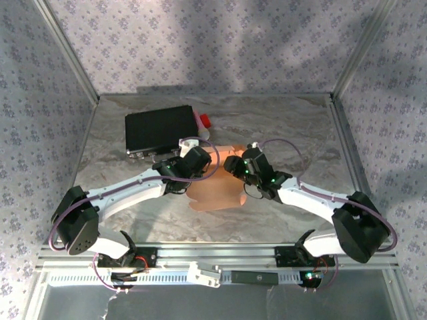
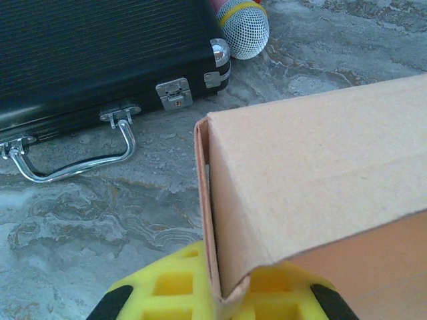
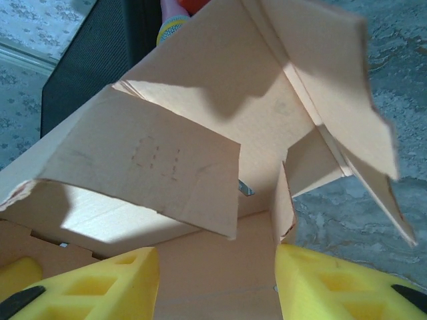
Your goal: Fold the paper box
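The paper box [image 1: 215,193] is salmon-orange cardboard, partly folded, lying mid-table between both arms. In the left wrist view a folded wall of the paper box [image 2: 313,173] rises over the table, and my left gripper [image 2: 223,293] is shut on its lower corner edge, one yellow finger [image 2: 167,287] on each side. From above, the left gripper [image 1: 203,159] sits at the box's far left side. My right gripper [image 3: 217,273] is open, its yellow fingers [image 3: 100,287] set apart with a flat panel of the paper box [image 3: 220,133] between them and loose flaps spread above. It is at the box's far right side [image 1: 235,165].
A black flat case [image 1: 160,130] with a metal handle [image 2: 73,163] and latches lies at the back left, close behind the box. A microphone-like object with a white mesh head [image 2: 243,27] and pink body [image 1: 204,121] lies at the case's right end. Marbled tabletop [image 1: 287,127] stretches right.
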### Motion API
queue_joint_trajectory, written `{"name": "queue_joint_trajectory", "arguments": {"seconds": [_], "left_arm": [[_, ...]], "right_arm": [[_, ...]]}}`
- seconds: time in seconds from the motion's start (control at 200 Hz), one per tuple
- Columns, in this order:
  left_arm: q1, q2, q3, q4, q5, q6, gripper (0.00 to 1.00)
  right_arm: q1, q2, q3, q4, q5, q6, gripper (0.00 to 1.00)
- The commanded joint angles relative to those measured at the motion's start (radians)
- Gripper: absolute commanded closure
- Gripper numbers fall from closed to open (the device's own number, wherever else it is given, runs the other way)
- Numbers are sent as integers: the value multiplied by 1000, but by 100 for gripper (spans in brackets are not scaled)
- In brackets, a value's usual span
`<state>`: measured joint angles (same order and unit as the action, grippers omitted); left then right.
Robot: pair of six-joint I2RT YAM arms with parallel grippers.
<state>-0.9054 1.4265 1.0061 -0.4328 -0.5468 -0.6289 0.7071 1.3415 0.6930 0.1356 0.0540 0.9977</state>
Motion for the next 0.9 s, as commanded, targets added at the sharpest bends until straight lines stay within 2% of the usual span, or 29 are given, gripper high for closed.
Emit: {"name": "queue_joint_trajectory", "arguments": {"seconds": [0.0, 0.33, 0.46, 0.5, 0.62, 0.685, 0.76, 0.894], "left_arm": [[-12, -15, 32, -3, -3, 14, 100], [-2, -9, 29, 11, 15, 14, 100], [14, -12, 33, 14, 37, 32, 100], [28, -16, 31, 25, 65, 49, 100], [122, -36, -1, 85, 238, 93, 100], [151, -51, 3, 89, 300, 136, 100], [186, -75, 11, 85, 379, 175, 100], [254, -118, 39, 36, 526, 232, 100]], "right_arm": [[14, 15, 44, 12, -21, -19, 50], [50, 48, 91, 17, -78, -32, 51], [38, -2, 107, -20, -133, -93, 50], [30, -34, 117, -36, -175, -135, 46], [-13, -174, 169, -165, -298, -294, 36], [-98, -264, 165, -217, -387, -339, 35], [-272, -349, 137, -241, -534, -347, 37], [-549, -387, 104, -243, -771, -345, 49]]}}
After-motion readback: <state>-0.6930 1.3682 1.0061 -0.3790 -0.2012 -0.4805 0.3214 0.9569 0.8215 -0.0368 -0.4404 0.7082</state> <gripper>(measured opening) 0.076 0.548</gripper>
